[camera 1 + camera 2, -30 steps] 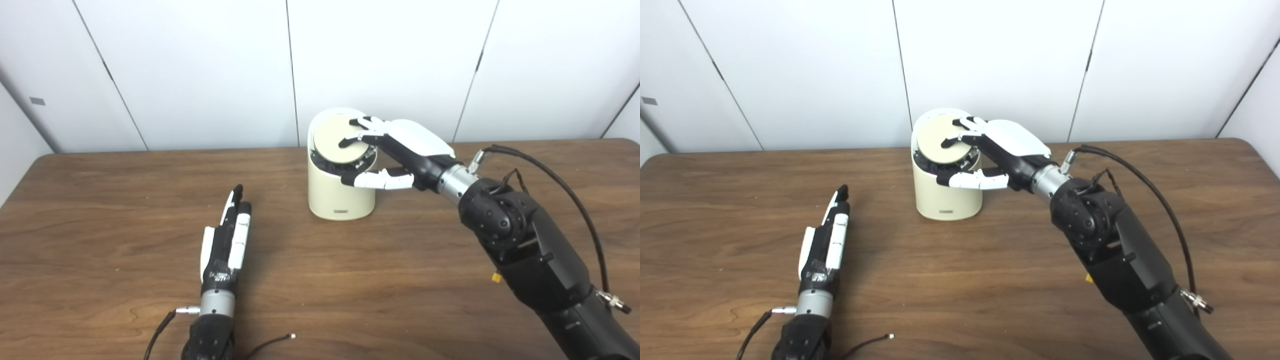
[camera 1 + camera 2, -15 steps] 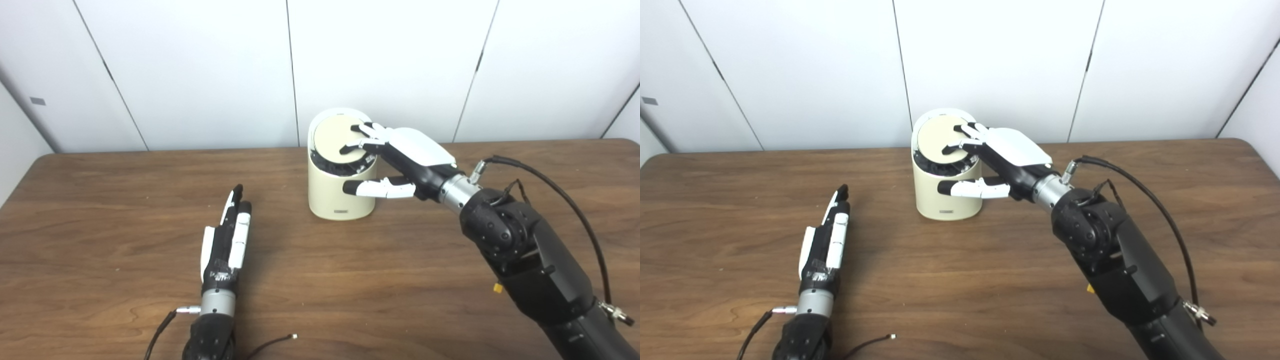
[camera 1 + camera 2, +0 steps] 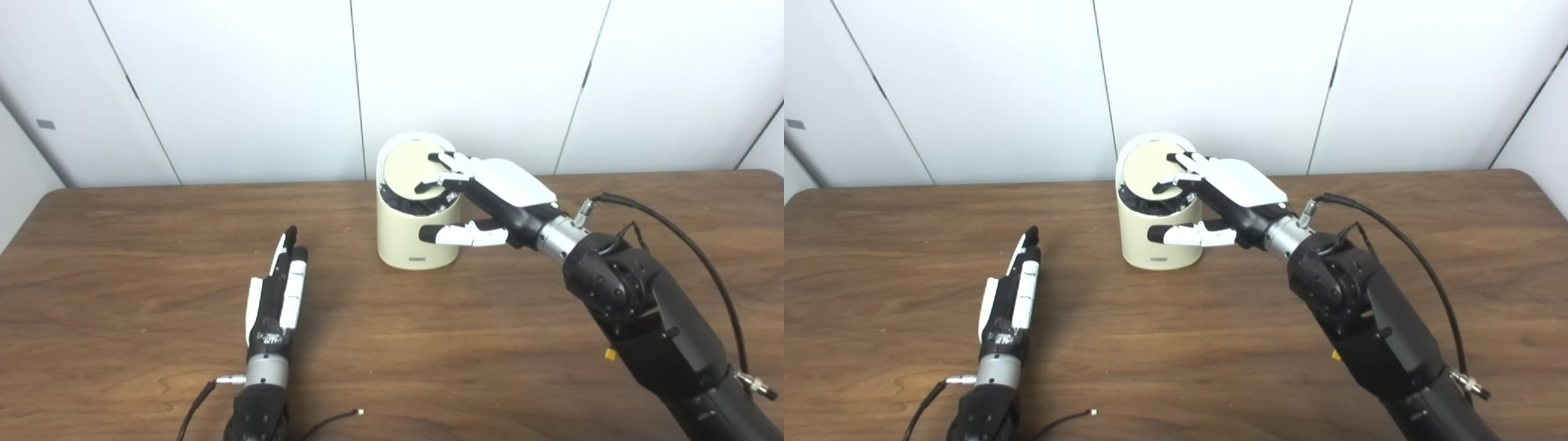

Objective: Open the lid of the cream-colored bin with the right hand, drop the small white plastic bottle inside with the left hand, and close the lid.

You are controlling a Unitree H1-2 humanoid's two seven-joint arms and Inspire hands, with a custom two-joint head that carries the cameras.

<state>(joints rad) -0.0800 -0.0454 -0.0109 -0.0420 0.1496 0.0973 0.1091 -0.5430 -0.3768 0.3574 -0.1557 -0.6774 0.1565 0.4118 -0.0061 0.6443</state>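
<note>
The cream-colored bin (image 3: 401,239) stands at the back middle of the table. Its round lid (image 3: 403,168) is tilted, with a dark gap showing under its front edge. My right hand (image 3: 493,196) is open at the bin's right side; its fingertips (image 3: 436,171) rest on the lid's right part, and its thumb (image 3: 459,234) reaches across the front of the bin wall. My left hand (image 3: 278,291) is turned on its edge over the table, front left of the bin, fingers straight and together, holding nothing. No small white bottle shows in either view.
The wooden table (image 3: 490,367) runs wide to both sides, with white wall panels right behind the bin. A thin loose cable (image 3: 334,419) lies near the front edge by my left forearm. A black cable (image 3: 686,226) loops off my right forearm.
My right hand has sunk a little and drawn back toward the lid's right edge, its thumb lower on the bin wall. The left hand has not moved.
</note>
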